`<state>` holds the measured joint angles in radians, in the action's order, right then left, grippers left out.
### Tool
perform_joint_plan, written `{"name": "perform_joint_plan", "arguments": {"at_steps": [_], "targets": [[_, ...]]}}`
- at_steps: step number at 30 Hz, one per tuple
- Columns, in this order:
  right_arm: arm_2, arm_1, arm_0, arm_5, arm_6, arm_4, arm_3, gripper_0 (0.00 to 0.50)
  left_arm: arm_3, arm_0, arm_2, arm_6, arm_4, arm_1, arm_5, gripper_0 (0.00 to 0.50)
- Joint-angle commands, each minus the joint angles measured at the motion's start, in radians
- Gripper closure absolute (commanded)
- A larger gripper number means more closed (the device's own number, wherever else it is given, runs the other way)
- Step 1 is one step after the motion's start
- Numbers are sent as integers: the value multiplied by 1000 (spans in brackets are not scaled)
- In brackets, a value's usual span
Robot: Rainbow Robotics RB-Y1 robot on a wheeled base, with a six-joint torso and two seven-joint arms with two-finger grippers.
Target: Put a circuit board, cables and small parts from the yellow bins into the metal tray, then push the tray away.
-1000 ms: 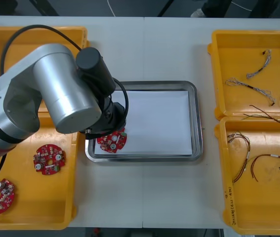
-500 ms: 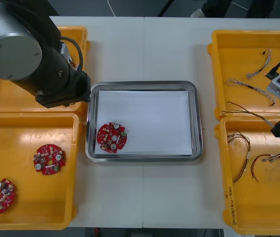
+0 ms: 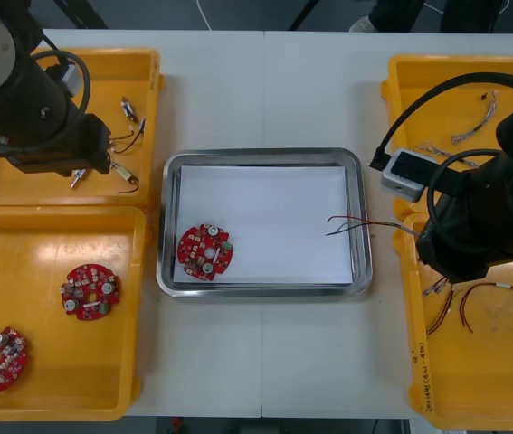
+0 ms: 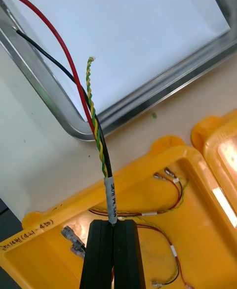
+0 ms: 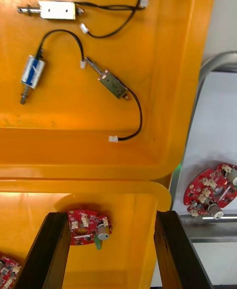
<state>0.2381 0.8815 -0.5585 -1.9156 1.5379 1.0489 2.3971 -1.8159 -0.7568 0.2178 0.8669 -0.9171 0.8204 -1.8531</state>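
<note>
The right pincer [image 4: 112, 224], clamped on a red, black and yellow cable [image 4: 97, 136], hangs just right of the metal tray [image 3: 265, 155], which holds a circuit board [image 3: 205, 252], while the left pincer [image 5: 111, 216] gapes above the yellow bin [image 3: 155, 108] to its left.

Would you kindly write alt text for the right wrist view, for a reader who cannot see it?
The right gripper, shut on a cable bundle of red, black and twisted yellow wires, holds its loose ends over the rim of the metal tray. Under the gripper is a yellow bin holding more cables.
</note>
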Motion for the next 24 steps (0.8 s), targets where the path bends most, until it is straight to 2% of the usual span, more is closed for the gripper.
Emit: {"name": "perform_joint_plan", "arguments": {"at_steps": [1,6,13,24], "targets": [[89,-88,-113,7,126,-13,-42,500,101,-105,-37,221,-5,45,18,0],[136,-164,-164,9,235,-44,-122,500,225,-162,-35,334,7,43,57,0],[205,-231,-215,23,347,-116,-200,500,349,-193,-37,491,40,45,118,0],[374,-303,-224,121,375,-333,-239,500,563,-230,-37,732,63,43,250,0]]}}
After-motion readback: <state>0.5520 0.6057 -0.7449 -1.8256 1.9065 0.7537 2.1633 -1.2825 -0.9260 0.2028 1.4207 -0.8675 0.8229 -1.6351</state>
